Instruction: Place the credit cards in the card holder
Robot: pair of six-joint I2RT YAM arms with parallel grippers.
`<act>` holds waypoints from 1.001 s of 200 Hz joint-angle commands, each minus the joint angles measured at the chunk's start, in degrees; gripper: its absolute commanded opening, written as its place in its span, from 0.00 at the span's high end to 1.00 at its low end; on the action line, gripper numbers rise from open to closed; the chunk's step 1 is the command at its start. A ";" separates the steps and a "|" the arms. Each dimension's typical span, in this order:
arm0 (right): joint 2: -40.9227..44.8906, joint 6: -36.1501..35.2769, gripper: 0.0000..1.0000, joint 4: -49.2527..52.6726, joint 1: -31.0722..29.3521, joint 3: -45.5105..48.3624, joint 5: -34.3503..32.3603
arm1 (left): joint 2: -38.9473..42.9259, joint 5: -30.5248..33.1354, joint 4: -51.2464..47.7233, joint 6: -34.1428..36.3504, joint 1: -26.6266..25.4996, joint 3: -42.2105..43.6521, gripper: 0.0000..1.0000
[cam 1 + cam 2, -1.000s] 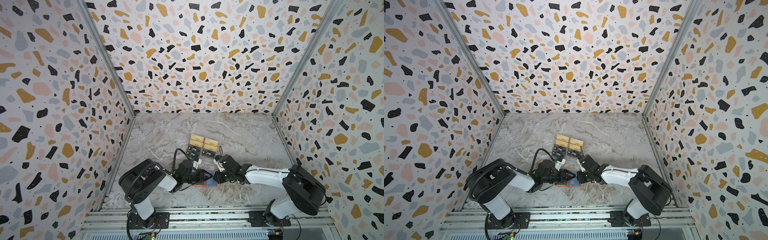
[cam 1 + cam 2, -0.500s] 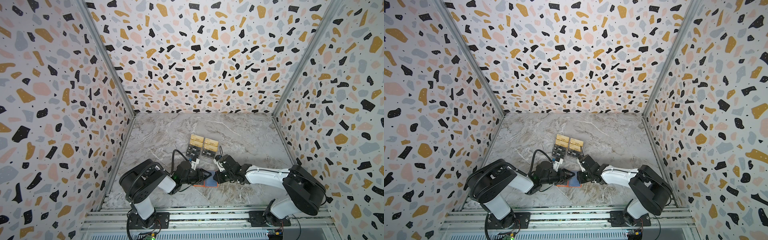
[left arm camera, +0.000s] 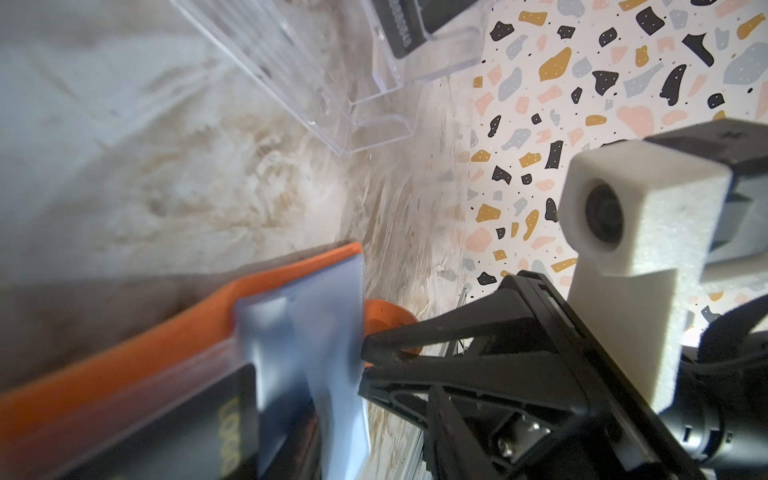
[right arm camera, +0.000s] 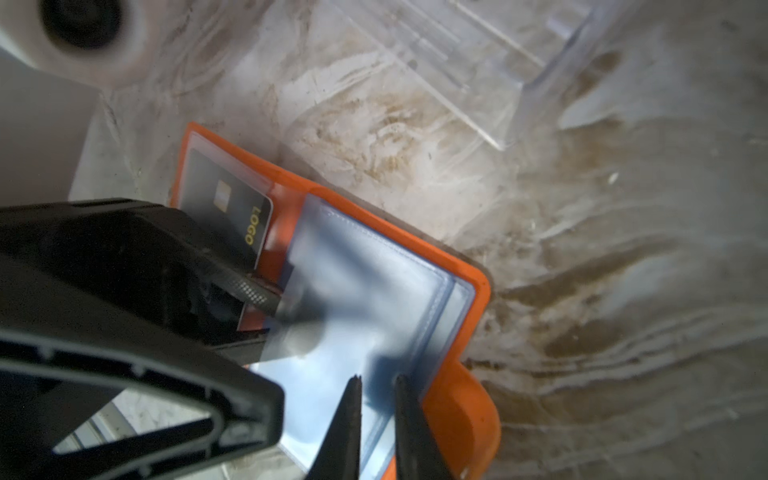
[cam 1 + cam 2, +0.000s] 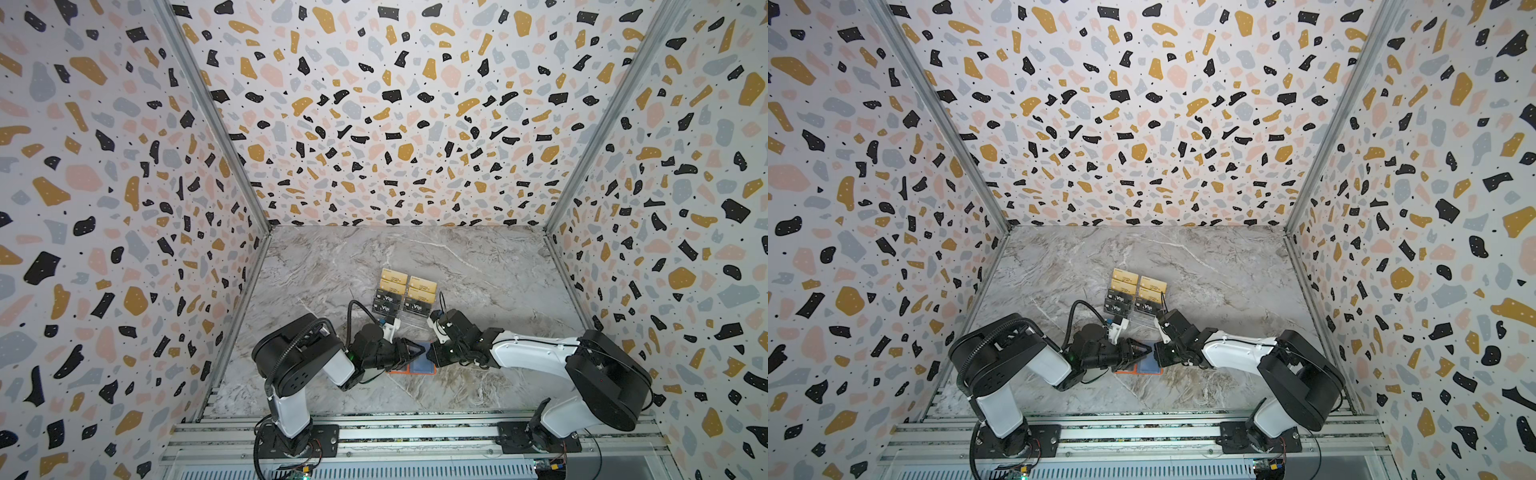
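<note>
**Orange holder lies open between two facing grippers**

Orange leather and bluish plastic mark the card holder [image 5: 422, 366], which lies open and flat on the marble table [image 5: 478, 266], just in front of the clear acrylic stand [image 5: 411, 319]. The rest of the credit cards [image 5: 409, 293] stand on that stand, gold ones behind black ones. In both top views the open holder stretches from one gripper to the other, so each arm faces one half of it.

One black card [image 4: 224, 199] with yellow lettering rests on the half nearer the left gripper [image 5: 413, 350]. The whole card lies against that page, outside the left jaws. The jaws stand a little apart over the bluish plastic. I cannot tell whether the card is already partly inside a pocket.

From the opposite side, the right gripper [image 4: 376, 390] has its thin tips almost together on the free edge of a clear sleeve [image 4: 365, 291], apparently pinching it.

Both arms reach low and inward with their forearms close to level above the table, and their fingertips nearly meet over the holder. The left arm is clearly the nearer one to the card. My reading is that the next move depends on lining up the card's leading edge with a sleeve mouth while the right arm holds the plastic steady.
</note>
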State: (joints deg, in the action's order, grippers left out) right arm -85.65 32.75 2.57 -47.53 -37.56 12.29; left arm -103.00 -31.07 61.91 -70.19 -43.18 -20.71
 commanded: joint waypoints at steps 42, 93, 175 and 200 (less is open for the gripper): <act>4.72 0.44 0.83 1.16 -0.20 0.64 -2.14 | 0.64 0.70 -5.80 3.39 -0.16 -2.53 0.84; 6.46 0.82 0.84 1.47 -0.08 1.33 -3.33 | 2.58 1.54 -9.19 4.48 -0.22 -3.11 0.99; 5.67 0.83 0.85 1.10 1.18 2.66 -2.94 | 5.96 1.84 -12.30 6.05 -0.14 -2.35 1.00; 4.65 0.58 0.85 0.33 1.30 2.76 -1.91 | 6.58 1.55 -11.79 5.88 -0.11 -1.75 1.00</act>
State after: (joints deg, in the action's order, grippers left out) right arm -80.53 33.36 2.68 -46.48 -35.14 9.80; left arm -97.78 -29.45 48.80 -65.34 -43.18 -23.00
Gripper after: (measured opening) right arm 0.150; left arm 0.048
